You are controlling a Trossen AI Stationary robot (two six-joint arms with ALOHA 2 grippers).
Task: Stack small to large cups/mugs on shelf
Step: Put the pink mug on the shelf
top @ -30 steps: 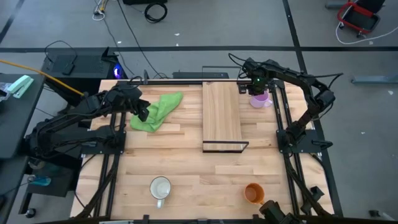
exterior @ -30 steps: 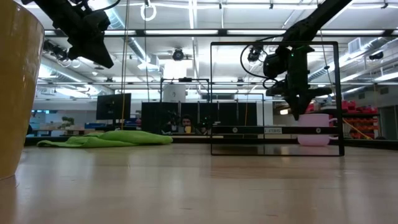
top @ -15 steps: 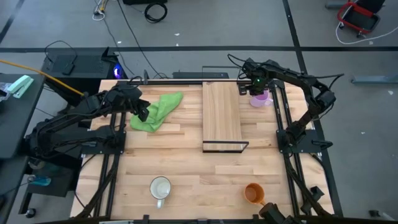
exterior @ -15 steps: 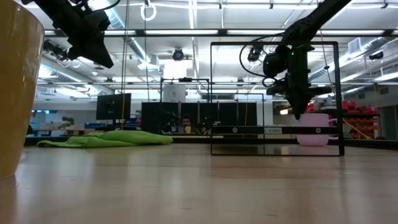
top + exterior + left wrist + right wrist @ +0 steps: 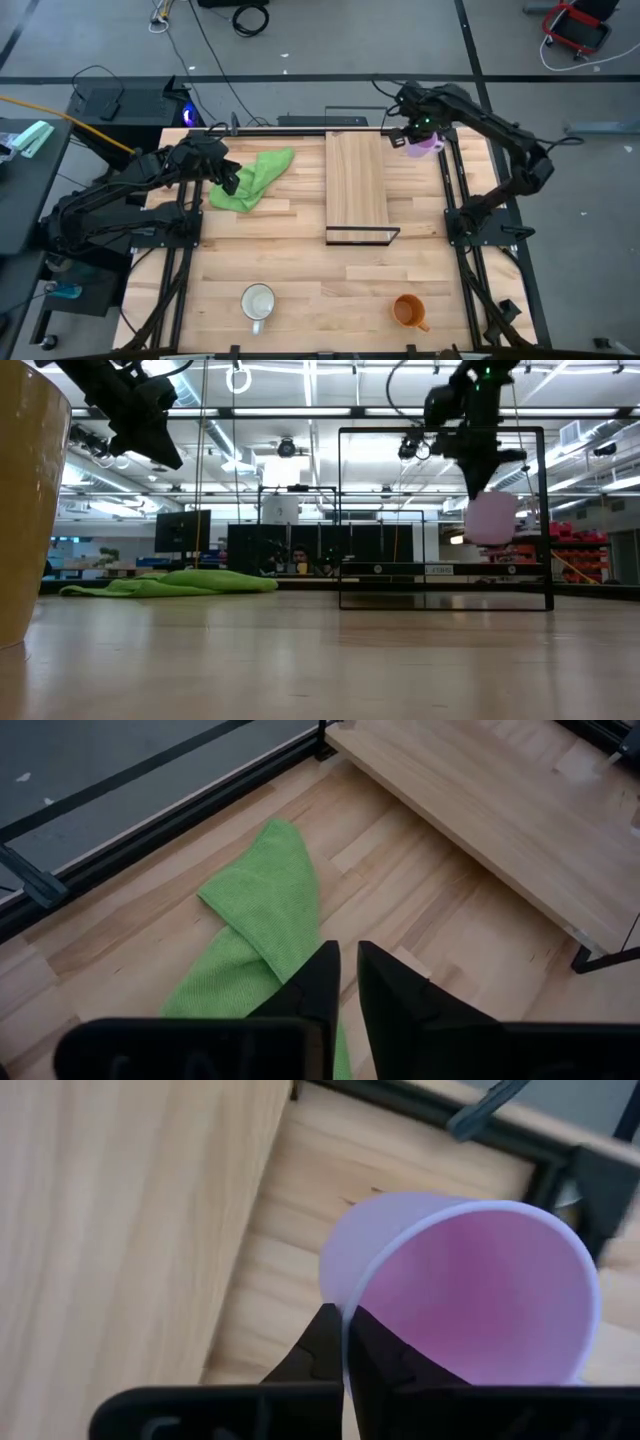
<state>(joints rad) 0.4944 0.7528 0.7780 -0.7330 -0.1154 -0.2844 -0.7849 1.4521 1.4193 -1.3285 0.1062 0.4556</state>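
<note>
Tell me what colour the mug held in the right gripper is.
Light purple: the small handled mug, pinched at its rim, shows best in the right wrist view.

No lettering, label or number is readable anywhere (distant room signs are too small).

Right arm reaches from its base at three o'clock toward one o'clock; its hand is raised, fingers pointing down and pinched on the rim of the light purple mug. Left hand hangs raised at ten o'clock, fingers narrowly parted, holding nothing.
</note>
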